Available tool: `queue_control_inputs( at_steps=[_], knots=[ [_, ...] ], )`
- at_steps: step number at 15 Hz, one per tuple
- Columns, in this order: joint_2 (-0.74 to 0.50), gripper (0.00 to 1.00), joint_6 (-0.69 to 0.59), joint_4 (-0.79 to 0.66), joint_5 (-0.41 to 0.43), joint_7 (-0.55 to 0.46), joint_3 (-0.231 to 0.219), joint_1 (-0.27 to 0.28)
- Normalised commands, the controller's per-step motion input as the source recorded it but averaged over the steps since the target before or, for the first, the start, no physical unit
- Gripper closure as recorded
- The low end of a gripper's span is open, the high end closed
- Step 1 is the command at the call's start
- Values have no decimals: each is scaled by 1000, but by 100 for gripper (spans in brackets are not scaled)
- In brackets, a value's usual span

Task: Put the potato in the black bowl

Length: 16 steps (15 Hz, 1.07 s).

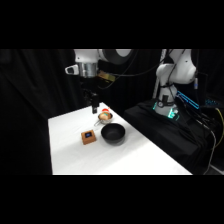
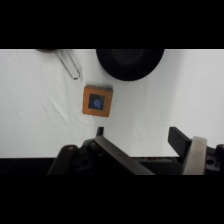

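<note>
The potato (image 1: 104, 116), a small tan-orange lump, lies in the silver pan (image 1: 106, 120) near the table's back edge. The black bowl (image 1: 113, 134) stands just in front of the pan and also shows at the top of the wrist view (image 2: 130, 62). My gripper (image 1: 93, 106) hangs above the table, near the brown block. In the wrist view the gripper (image 2: 139, 136) is open, its fingers wide apart with only bare table between them. The potato is out of the wrist view.
A brown square block with a dark blue top (image 1: 89, 136) (image 2: 97, 100) sits left of the bowl. The pan's thin wire handle (image 2: 70, 64) shows at the wrist view's upper left. The white table (image 1: 125, 160) stretches towards the front.
</note>
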Motion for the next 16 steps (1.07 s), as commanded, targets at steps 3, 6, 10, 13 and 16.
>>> queue_control_inputs(
  at_steps=[3, 6, 10, 13, 16],
  knots=[
    [11, 0, 7, 10, -4, -22, 7, -31],
    [-32, 0, 72, -41, 0, -103, -42, -90],
    [-139, 0, 126, -154, -10, -164, -86, -135],
    [-219, 0, 195, -278, -15, -171, -102, -143],
    [-281, 0, 241, -384, 15, -183, -97, -136]
  ],
)
